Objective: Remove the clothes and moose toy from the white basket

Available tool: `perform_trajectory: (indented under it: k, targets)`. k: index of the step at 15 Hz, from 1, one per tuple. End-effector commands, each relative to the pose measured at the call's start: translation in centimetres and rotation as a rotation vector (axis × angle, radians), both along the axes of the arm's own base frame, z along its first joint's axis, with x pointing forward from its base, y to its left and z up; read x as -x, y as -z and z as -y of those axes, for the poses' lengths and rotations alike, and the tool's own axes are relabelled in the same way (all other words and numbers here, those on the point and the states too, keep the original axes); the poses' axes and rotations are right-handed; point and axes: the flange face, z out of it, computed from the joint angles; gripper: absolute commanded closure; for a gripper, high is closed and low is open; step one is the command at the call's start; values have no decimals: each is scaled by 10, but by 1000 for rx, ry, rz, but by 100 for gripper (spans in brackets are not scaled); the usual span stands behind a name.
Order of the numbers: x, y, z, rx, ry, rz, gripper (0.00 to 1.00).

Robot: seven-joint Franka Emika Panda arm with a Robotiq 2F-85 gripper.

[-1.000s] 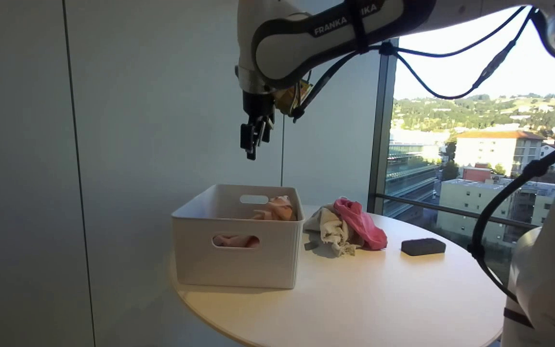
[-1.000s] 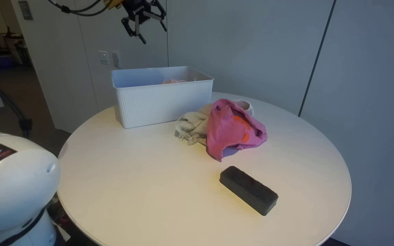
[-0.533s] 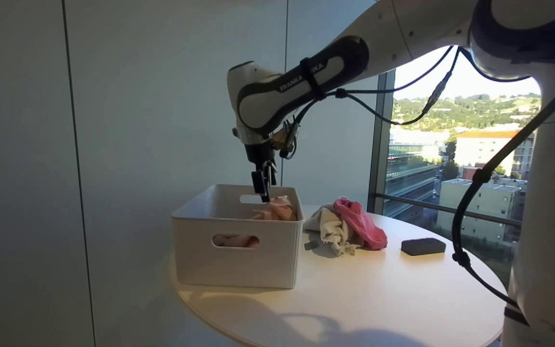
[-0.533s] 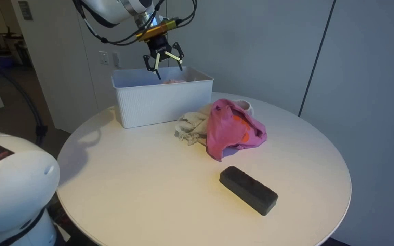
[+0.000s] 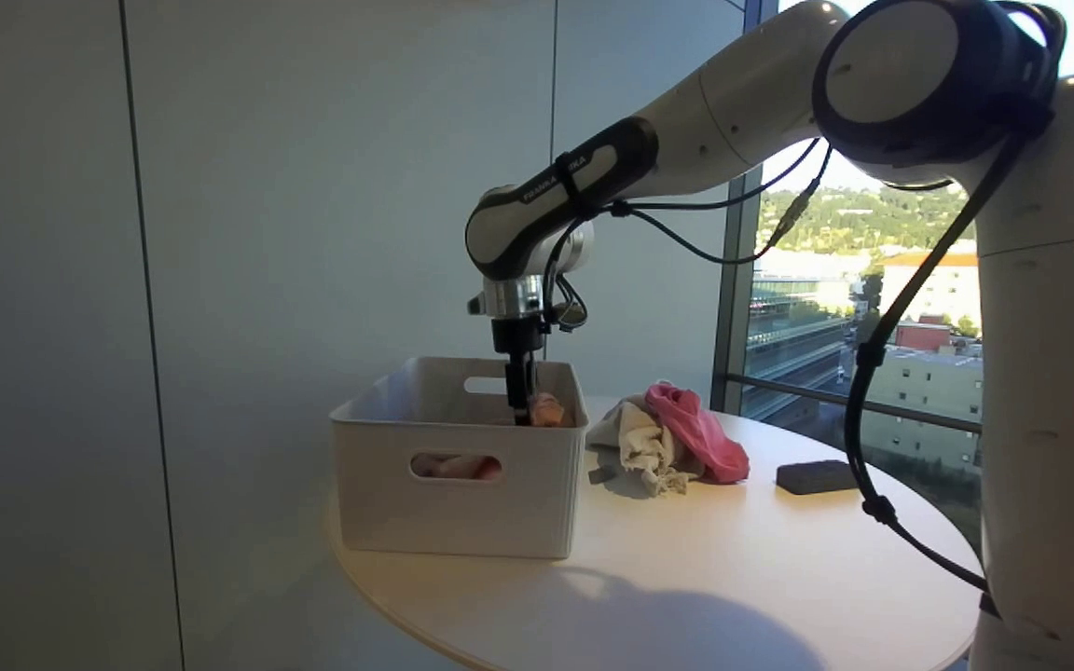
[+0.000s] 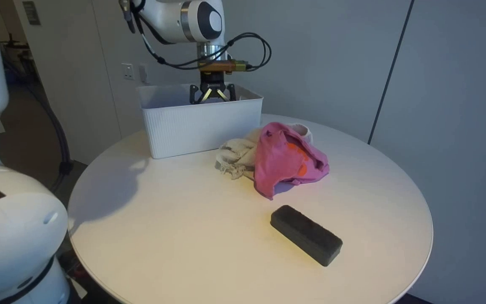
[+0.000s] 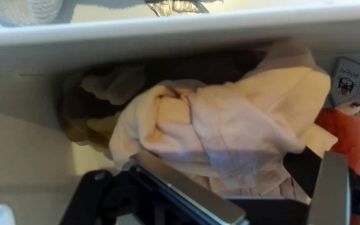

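Observation:
The white basket point(image 5: 462, 517) stands on the round table, and it shows in both exterior views point(image 6: 205, 131). A pale peach cloth point(image 7: 223, 118) lies bunched inside, its top also showing in an exterior view point(image 5: 548, 410). My gripper point(image 7: 219, 172) points down into the basket, open, with the cloth between its spread fingers. Its fingertips are hidden behind the wall in an exterior view point(image 6: 213, 99). A brown and yellow soft shape point(image 7: 95, 125) lies in shadow beside the cloth; I cannot tell whether it is the moose toy. A red-orange plush point(image 7: 342, 134) with a tag lies at the right.
A pink cloth point(image 6: 285, 156) and a fringed beige cloth point(image 6: 238, 154) lie heaped on the table beside the basket. A dark block point(image 6: 306, 234) lies nearer the table's edge. The basket's rim point(image 7: 180, 28) runs close alongside the gripper. A wall stands behind the table.
My gripper has come down from high above the basket to inside it and now points straight down around the peach cloth. The basket and the clothes on the table have not moved.

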Motion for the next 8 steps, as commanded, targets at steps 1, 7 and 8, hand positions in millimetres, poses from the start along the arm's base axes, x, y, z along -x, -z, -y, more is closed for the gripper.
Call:
perform_trajectory:
  k: [1,7,8]
  targets:
    - [-20,9,9,-78,-21,-66,26]
    - [-29,-4,7,-63,1,-28,58]
    - [-28,-14,4,-64,3,-5,64]
